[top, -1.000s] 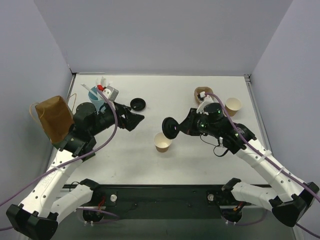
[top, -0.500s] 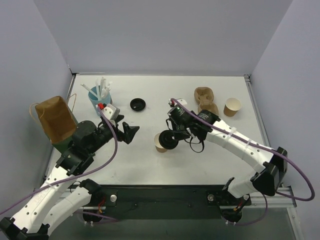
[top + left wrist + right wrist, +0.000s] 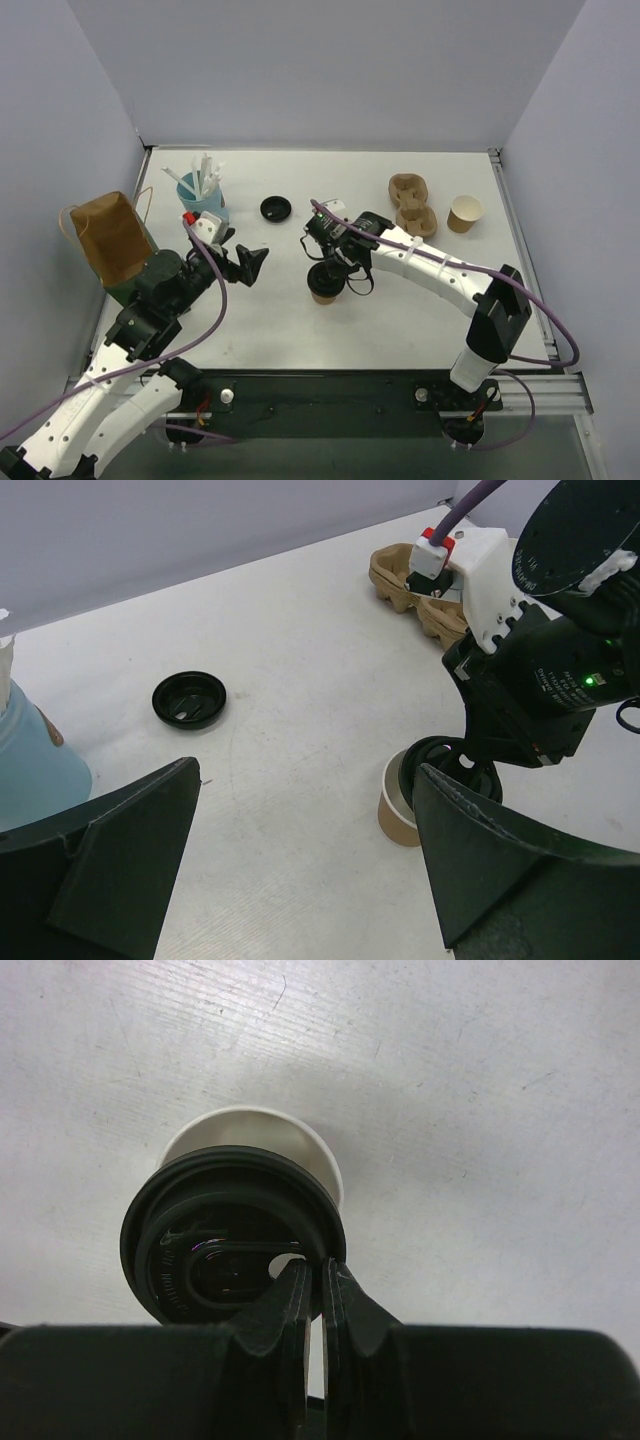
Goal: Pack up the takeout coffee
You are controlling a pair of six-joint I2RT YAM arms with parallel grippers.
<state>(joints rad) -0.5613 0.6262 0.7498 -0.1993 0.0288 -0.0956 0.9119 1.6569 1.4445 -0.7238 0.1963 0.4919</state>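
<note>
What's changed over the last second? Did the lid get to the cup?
The right hand, shut on the lid, swung left and toward the near edge. That carried the lid from beside the cup to over its mouth, sitting off-centre. The open left hand drew back toward its base. The cup, spare lid, carrier, second cup and bag stayed put.

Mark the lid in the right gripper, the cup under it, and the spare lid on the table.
held lid (image 3: 215,1222): right wrist view, its middle.
cup (image 3: 252,1122): right wrist view, exposed rim.
spare lid (image 3: 275,208): top external view, its centre.
</note>
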